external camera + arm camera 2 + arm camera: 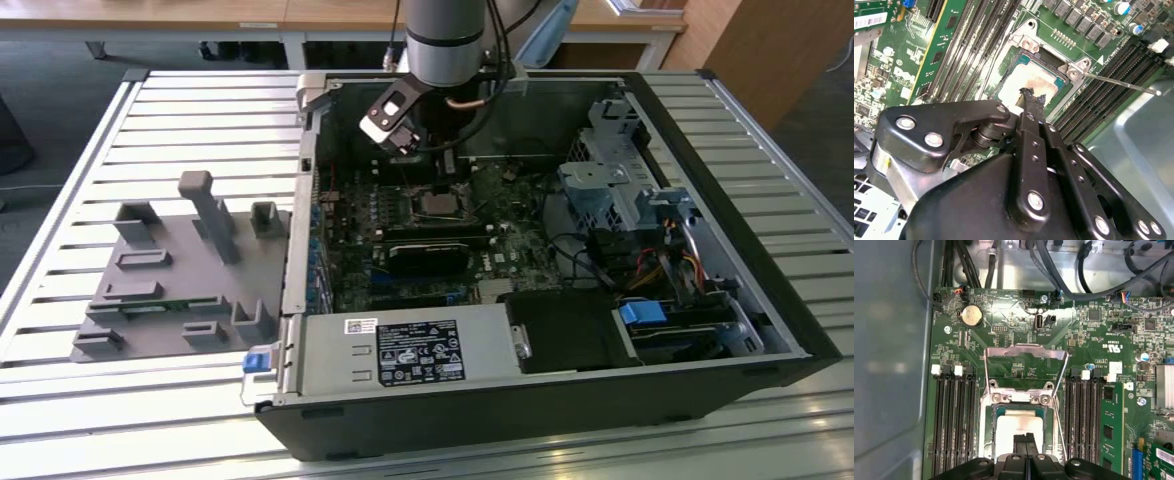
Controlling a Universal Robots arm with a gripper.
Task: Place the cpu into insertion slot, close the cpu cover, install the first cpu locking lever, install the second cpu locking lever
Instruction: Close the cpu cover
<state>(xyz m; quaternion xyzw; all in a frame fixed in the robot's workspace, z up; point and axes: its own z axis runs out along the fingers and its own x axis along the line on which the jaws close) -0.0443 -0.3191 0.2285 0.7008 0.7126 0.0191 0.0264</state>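
The cpu [1019,426] lies flat in the insertion slot [988,430] on the green board; its pale metal top also shows in the second wrist view [1036,80]. My gripper [1025,439] is shut, its two black fingertips pressed together right over the chip's middle with nothing between them, as the second wrist view [1031,96] also shows. The cpu cover [1026,351] stands swung up and open behind the slot. A thin locking lever [1124,85] sticks out unlatched from one socket corner. In the exterior view the gripper [443,180] hangs just above the socket [438,204] inside the open computer case.
Black memory slots [951,425] flank the socket, with a green memory module [1111,425] on one side. A black card [430,245], a power supply [414,352] and a drive cage [627,190] crowd the case. A grey fixture plate [174,270] lies at the exterior view's left.
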